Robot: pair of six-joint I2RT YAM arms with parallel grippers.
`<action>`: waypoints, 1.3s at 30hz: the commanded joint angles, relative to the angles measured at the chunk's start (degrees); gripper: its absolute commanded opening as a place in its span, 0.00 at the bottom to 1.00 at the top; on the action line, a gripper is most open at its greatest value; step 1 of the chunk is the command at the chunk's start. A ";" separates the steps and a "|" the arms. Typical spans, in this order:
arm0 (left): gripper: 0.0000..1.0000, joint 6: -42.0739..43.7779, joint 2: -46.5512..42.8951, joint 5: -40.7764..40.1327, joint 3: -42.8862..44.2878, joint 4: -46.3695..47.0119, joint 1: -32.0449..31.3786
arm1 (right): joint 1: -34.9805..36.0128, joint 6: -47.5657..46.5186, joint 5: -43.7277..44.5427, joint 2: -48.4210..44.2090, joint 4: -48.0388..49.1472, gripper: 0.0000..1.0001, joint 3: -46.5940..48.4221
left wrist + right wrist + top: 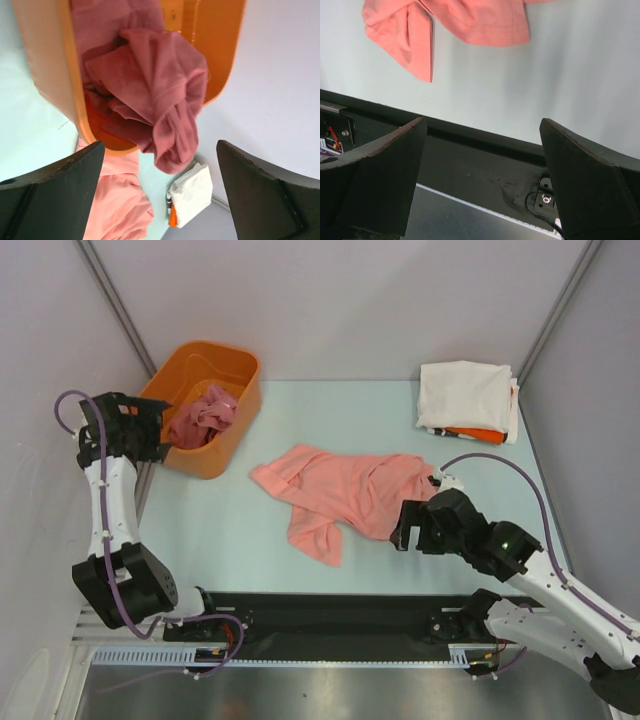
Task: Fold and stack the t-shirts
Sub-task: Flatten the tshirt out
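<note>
Since the salmon shirt (345, 495) lies crumpled on the worktop (220, 530) in the top view, with a folded stack (465, 400) far right, spreading it flat looks the step in hand. In the left wrist view the left hand (160, 150) gapes empty over the rose shirt (150, 95) in the tub (45, 60). In the right wrist view the right hand (482, 122), also open, hangs near the salmon hem it probably must pinch next.
</note>
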 commanded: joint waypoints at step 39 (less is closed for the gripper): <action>1.00 24.20 -9.18 -7.90 -35.56 5.37 -68.09 | -11.02 -3.58 -7.62 43.07 30.13 0.36 -3.52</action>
